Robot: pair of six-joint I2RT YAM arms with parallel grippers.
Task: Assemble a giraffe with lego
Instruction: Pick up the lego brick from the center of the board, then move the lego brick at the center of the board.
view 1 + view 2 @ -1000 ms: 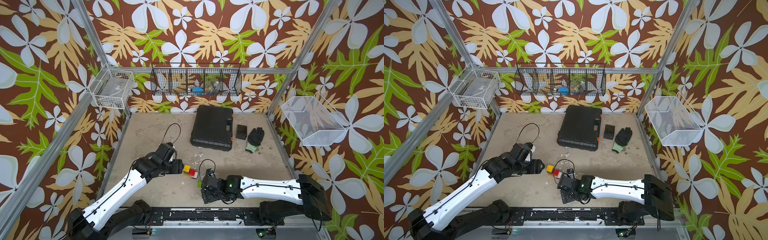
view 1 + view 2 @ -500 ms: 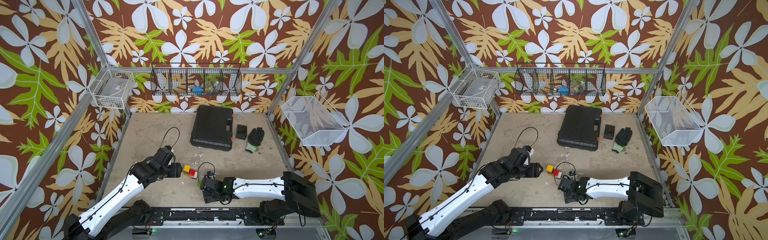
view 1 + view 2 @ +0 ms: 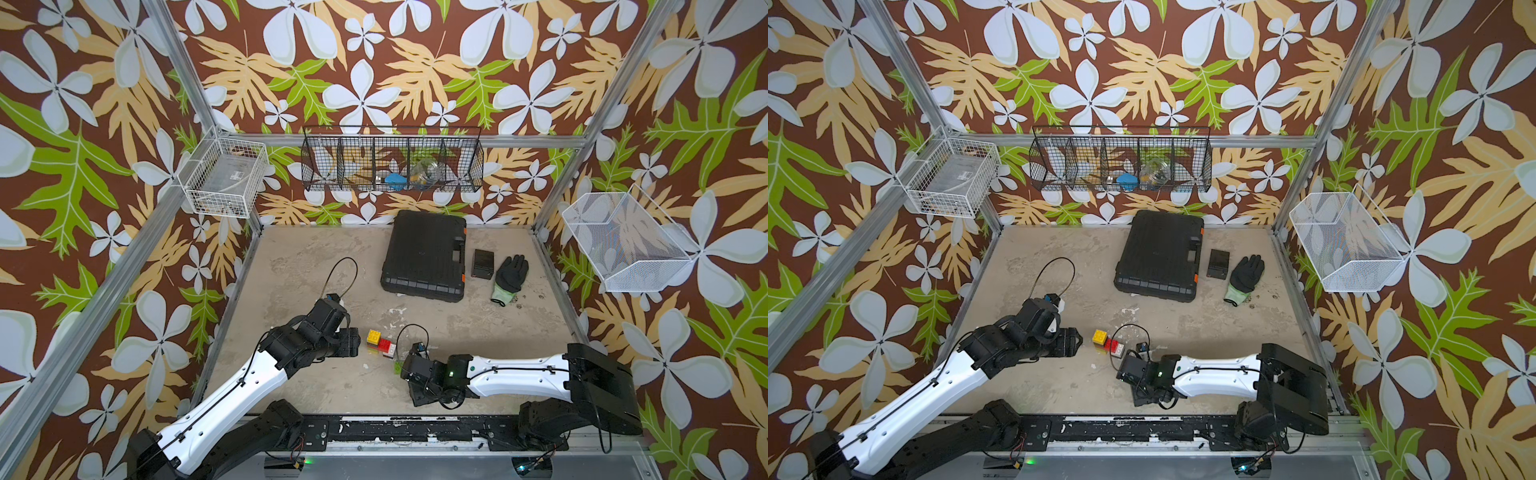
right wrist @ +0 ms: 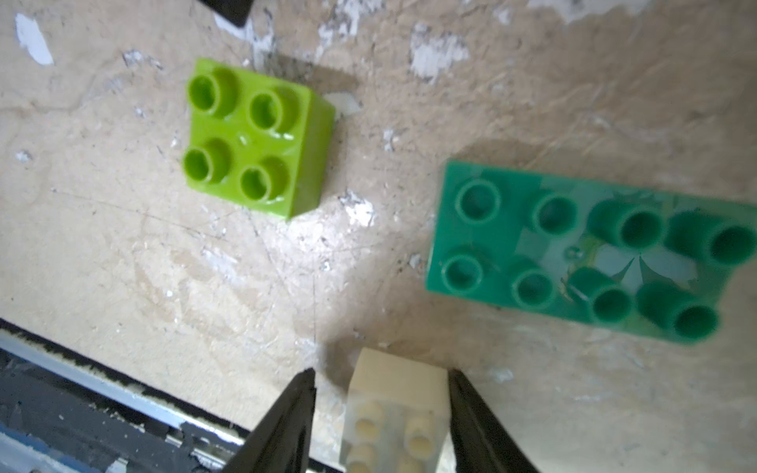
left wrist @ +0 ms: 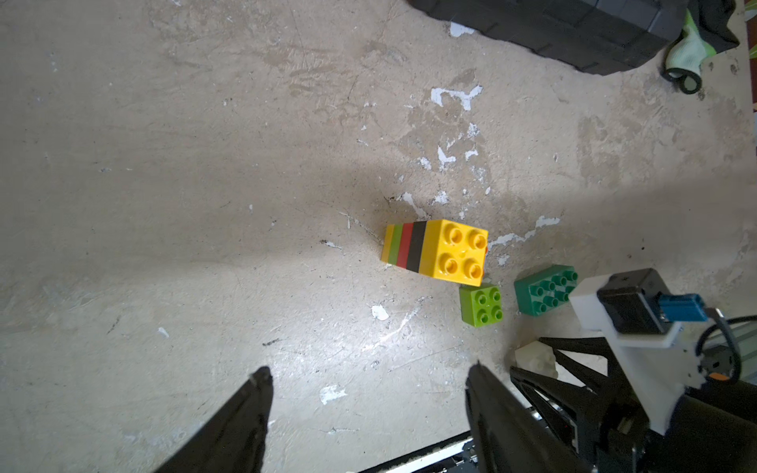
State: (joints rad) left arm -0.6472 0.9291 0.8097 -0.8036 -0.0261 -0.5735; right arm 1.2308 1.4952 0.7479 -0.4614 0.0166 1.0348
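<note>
The left gripper [image 5: 370, 368] hangs low over the worn beige table [image 5: 205, 204] with its jaws spread wide and nothing between them. It points toward the partly built giraffe [image 5: 434, 254], which stands a little way ahead of it. So far that figure is a short stack. A yellow brick with four studs sits on top, and black, red, lime green and yellow bands run down its side. Both top views place the stack near the front middle of the table, between the two arms. A red studded part [image 3: 385, 345] shows beside the yellow top in a top view.

Three loose lego pieces lie close by, studs up. The lime green brick [image 4: 254, 139] sits just beside the stack. The dark green brick [image 4: 573, 254], a longer one with eight studs, lies near the lime one but apart from it. The white brick [image 4: 395, 409] sits between the fingers of the right gripper [image 4: 381, 372], which reaches down to the table at the front. One finger lies against the brick's side, while a thin strip of table shows between the other finger and the brick. The jaws are closing but have not clamped it yet.

Toward the back of the table lie a black case [image 3: 424, 255], a small black box [image 3: 483, 264] just beside it, and a black glove [image 3: 510, 274] with a pale green cuff.
</note>
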